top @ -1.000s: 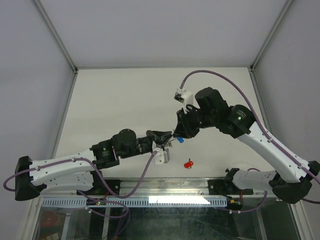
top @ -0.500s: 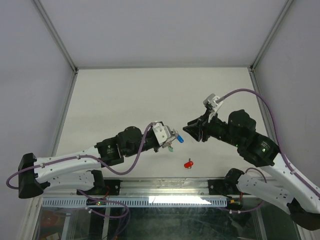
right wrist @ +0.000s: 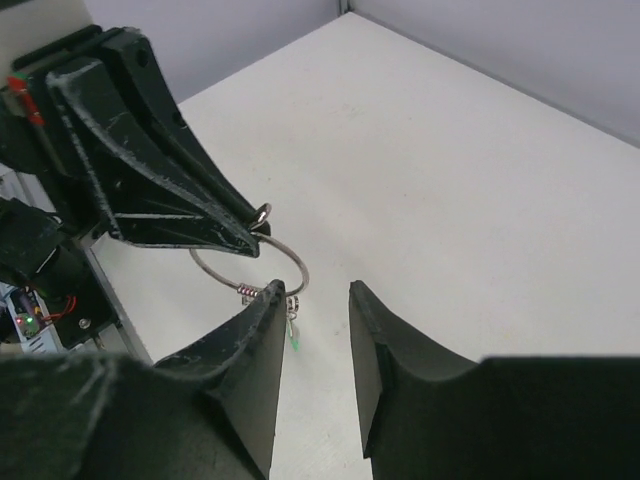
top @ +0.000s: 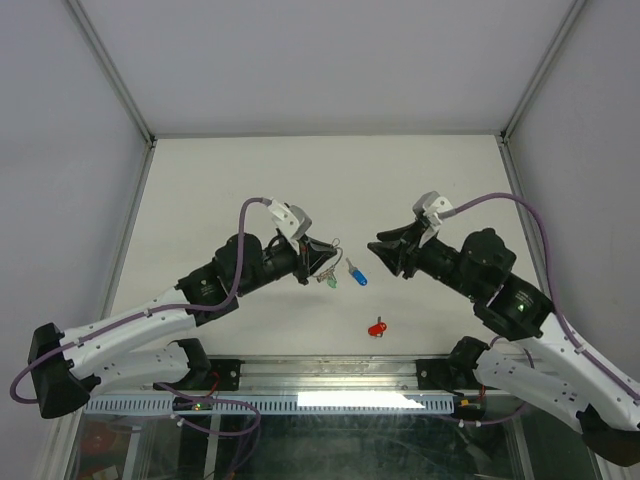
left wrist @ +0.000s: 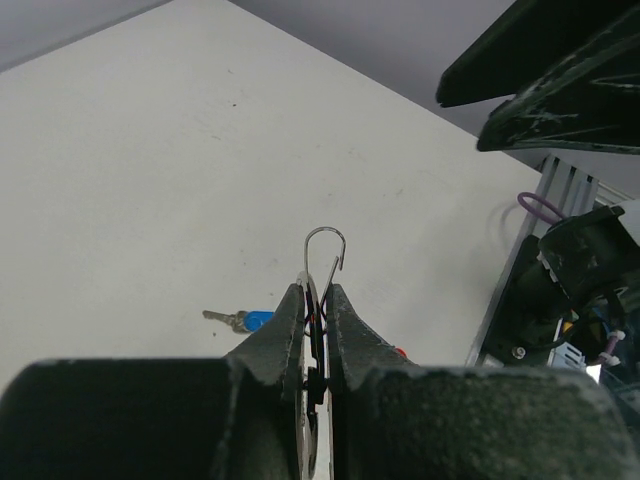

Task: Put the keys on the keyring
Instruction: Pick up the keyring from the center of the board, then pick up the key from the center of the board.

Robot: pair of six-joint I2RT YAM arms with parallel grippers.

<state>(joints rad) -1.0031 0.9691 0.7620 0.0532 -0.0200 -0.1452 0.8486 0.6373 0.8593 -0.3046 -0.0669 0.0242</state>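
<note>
Reference point: blue key (top: 357, 274), lying flat on the table (top: 250, 180), head toward the arm bases.

Left arm (top: 150, 325) comes in from the near-left corner, wrist aimed at the blue key. Left gripper (top: 322, 258) sits just left of the blue key, fingers pressed together on the keyring (top: 333, 244). Left wrist view confirms it: both pads clamp the thin wire, and a hook-shaped arc of the ring (left wrist: 325, 248) pokes out past the tips. The ring is held up off the table, just left of the blue key and slightly farther from the bases.

Green key (top: 329, 281) hangs below the ring, just left of the blue key and not touching it. In the right wrist view it dangles from the bottom of the wire loop (right wrist: 255, 268), next to a short coiled section. Cannot tell from these views whether it is fully threaded on.

Red key (top: 378, 328) lies on the table on the near side of the blue key, a bit to its right, well apart from the ring.

Right gripper (top: 378, 254) is just right of the blue key, tips pointing back toward the ring. Fingers are spread with a clear gap between them and grip nothing. In its own camera the ring and green key show through that gap, close to the tips (right wrist: 315, 290) but not touching.
</note>
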